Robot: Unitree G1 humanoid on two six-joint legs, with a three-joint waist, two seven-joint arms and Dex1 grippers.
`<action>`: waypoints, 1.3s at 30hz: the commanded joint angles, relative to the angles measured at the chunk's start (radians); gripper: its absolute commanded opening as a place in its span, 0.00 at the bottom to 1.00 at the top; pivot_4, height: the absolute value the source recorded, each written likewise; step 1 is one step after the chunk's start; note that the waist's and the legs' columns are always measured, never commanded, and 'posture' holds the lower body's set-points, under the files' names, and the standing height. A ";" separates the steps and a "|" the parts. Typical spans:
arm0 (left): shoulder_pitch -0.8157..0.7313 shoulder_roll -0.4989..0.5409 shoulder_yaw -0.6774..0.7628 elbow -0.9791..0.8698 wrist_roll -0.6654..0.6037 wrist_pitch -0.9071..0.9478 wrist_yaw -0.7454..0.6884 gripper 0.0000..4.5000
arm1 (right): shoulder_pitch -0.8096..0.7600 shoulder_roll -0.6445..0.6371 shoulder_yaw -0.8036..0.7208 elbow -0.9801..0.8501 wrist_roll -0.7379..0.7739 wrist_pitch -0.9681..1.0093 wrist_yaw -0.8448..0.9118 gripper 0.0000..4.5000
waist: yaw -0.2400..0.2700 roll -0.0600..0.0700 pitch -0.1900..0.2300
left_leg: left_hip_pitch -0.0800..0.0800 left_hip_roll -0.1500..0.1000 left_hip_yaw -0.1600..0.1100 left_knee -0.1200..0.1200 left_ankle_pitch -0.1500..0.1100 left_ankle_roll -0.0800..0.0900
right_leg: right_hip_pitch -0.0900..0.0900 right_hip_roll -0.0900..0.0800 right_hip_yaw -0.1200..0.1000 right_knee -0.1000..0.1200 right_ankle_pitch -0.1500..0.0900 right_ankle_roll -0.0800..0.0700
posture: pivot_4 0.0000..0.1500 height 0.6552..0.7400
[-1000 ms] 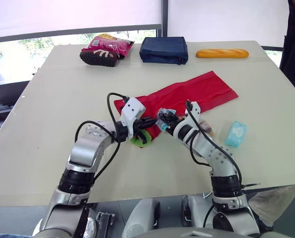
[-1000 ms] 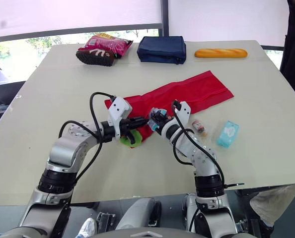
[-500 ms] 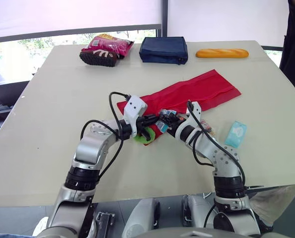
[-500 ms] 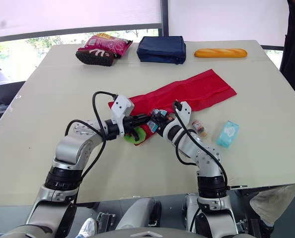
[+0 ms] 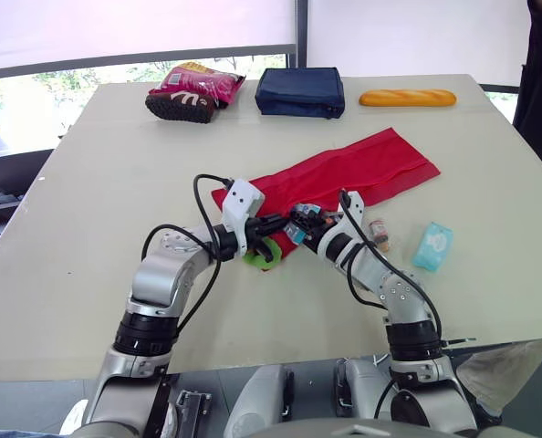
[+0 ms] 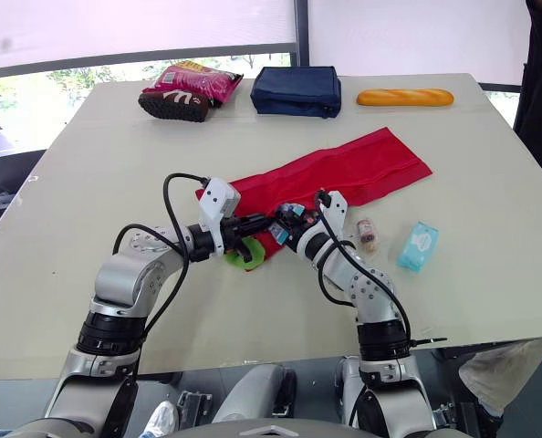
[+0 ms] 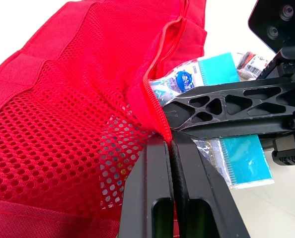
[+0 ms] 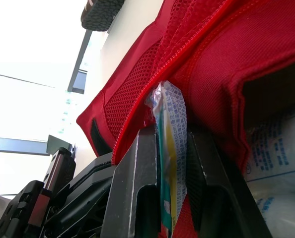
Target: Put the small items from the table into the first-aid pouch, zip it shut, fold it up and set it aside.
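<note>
Jaws of left gripper (image 7: 170,145) closed flat on the zipper edge of one red mesh first-aid pouch (image 5: 362,169), lying unfolded on the pale table (image 5: 116,182). Jaws of right gripper (image 8: 170,135) clamped on one clear-wrapped teal packet (image 7: 239,166) at the pouch mouth. Loose near right arm: one small wrapped item (image 5: 378,232), one light-blue tissue pack (image 5: 432,246). One green ring (image 5: 257,258) beneath left gripper. Far edge: one navy zipped bag (image 5: 301,91), one bread loaf (image 5: 408,98), one pink snack bag (image 5: 203,82).
</note>
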 commanded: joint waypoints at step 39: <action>-0.024 0.055 0.044 0.026 -0.059 -0.109 -0.046 0.00 | -0.047 0.030 0.068 -0.021 -0.133 0.087 0.099 0.61 | 0.002 0.001 0.000 | 0.001 -0.001 0.000 -0.002 0.000 -0.001 | 0.000 -0.001 0.000 0.000 0.000 0.000 | 1.00 0.99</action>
